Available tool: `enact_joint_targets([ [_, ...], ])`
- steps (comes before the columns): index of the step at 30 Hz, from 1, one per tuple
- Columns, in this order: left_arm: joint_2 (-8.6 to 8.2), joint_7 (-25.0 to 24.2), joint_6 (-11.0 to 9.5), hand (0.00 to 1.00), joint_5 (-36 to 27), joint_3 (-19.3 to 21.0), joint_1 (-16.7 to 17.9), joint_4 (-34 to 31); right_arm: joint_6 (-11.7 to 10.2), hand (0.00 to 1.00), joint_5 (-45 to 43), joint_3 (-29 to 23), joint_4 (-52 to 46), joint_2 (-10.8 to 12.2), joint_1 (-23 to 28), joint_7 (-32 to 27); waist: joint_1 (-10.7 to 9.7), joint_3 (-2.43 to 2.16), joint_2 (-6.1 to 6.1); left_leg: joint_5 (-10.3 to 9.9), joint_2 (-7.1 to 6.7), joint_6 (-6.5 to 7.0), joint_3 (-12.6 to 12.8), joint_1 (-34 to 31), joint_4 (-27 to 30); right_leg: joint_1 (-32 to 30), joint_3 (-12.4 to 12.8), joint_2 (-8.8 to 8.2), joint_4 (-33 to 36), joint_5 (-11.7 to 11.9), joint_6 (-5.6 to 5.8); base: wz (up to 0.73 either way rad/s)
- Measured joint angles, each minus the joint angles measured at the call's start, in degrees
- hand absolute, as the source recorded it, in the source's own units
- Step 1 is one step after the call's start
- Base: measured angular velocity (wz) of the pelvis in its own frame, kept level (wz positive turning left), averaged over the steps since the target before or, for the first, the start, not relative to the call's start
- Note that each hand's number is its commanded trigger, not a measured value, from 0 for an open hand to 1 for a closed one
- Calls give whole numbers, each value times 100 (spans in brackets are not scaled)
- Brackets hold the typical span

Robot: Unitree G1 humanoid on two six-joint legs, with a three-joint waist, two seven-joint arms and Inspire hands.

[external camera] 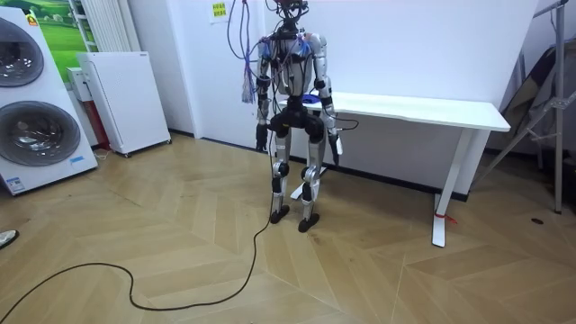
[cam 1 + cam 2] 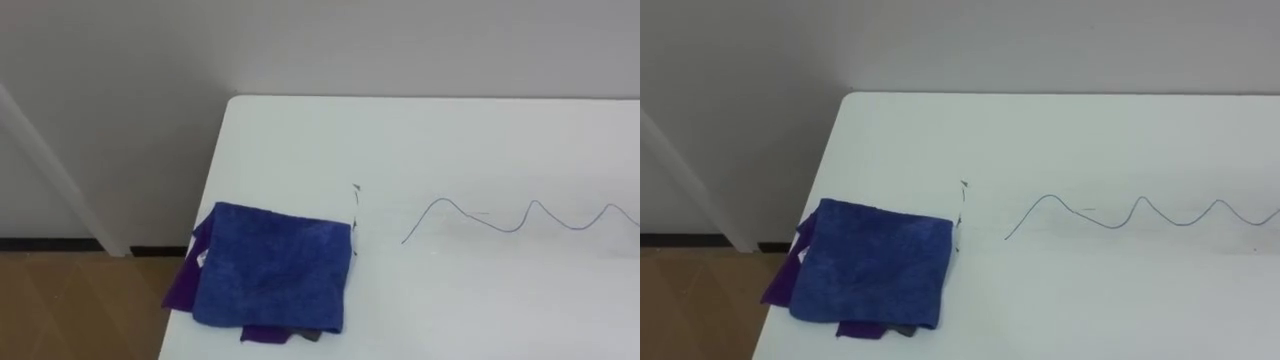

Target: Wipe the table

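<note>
1. While the robot stands at the left end of the white table (image 2: 450,140), both arms hang at its sides.
2. The left hand (image 1: 261,142) and right hand (image 1: 335,151) sit beside its thighs, both open.
3. A folded blue cloth (image 2: 272,265) lies on the table's near left corner, atop a purple cloth (image 2: 183,285) that overhangs the edge.
4. A wavy pen line (image 2: 520,218) crosses the tabletop to the right, apart from the cloths.

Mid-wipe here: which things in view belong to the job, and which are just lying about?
For the job:
- white table
- wavy pen line drawn on it
- blue cloth at the table's left front corner

Lying about:
- purple cloth under the blue one, probably spare
- washing machines
- white cabinet
</note>
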Motion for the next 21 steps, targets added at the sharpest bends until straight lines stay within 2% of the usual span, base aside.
enact_joint_targets([
  [3, 0, -27, 17, 0, -28, 5, 7, 37, 32, 0, 584, -123, 89, 1, 43, -10, -39, 10, -9, 0, -1, 0, -5, -4, 5, -5, 2, 0, 1, 0, 0, 0],
  [6, 0, -29, 25, 0, -24, 73, 25, -4, 76, 0, 1476, -534, 195, 0, 82, -77, -62, 19, -32, 0, -2, 0, -6, -12, 7, -5, 6, -2, 0, -10, -2, 0],
  [10, 12, -18, 34, 0, -23, 760, 128, -150, 110, 0, 3041, -1619, 191, -45, 304, -344, -256, 22, -99, 0, 0, 0, -20, 18, 1, 40, -11, -4, -15, -33, -8, 4],
  [14, 104, 31, 17, 0, -54, 1220, 184, -276, 83, 0, 4753, -2665, 152, -213, 515, -694, -521, 21, -162, 0, -5, -2, 31, -2, -9, 4, 12, 1, -3, -51, -15, -3],
  [17, 213, 92, -61, 0, -181, 1511, 183, -347, 81, 0, 5638, -3399, 148, -395, 543, -1003, -587, 14, -252, 0, 1, -2, 122, 3, -10, -33, 93, 11, 19, -67, -21, -13],
  [21, 286, 216, -173, 0, -270, 1656, 147, -358, -2, 0, 5829, -3884, 32, -716, 338, -1438, -687, 12, -352, 0, -3, -2, 237, -10, -24, -115, 166, 13, 68, -65, -19, -16],
])
